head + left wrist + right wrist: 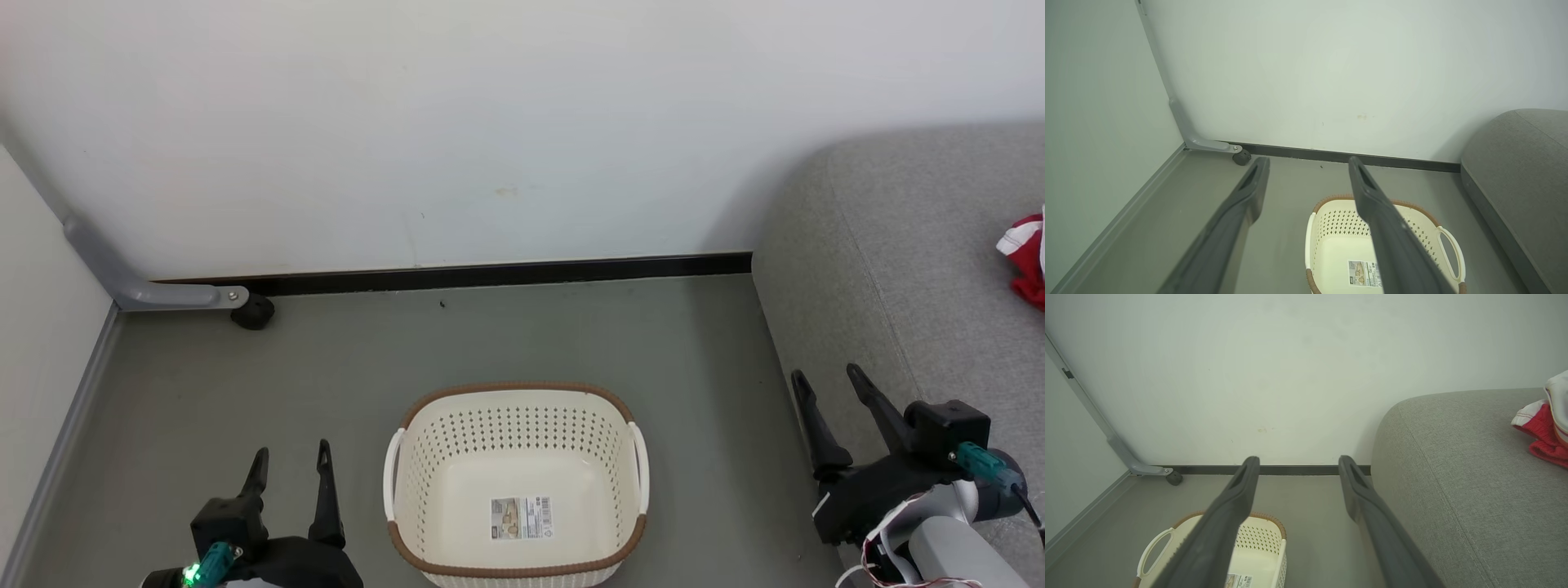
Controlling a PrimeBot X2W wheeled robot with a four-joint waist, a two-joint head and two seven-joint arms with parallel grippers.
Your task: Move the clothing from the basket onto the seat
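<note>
Basket sitting on the floor, clothing lying on the seat.
The grey floor is meeting a white wall along a dark skirting strip, and the basket is standing near the grey seat. The red-and-white clothing is running off the picture's right edge, its shape unclear. The left gripper and right gripper are hovering, fingers spread wide, gripping nothing.

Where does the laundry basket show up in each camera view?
Head view: basket at bottom centre.
Left wrist view: basket at lower right.
Right wrist view: basket at bottom left.
Shared landmark: black caster at the foot of the wall, beyond the basket.
</note>
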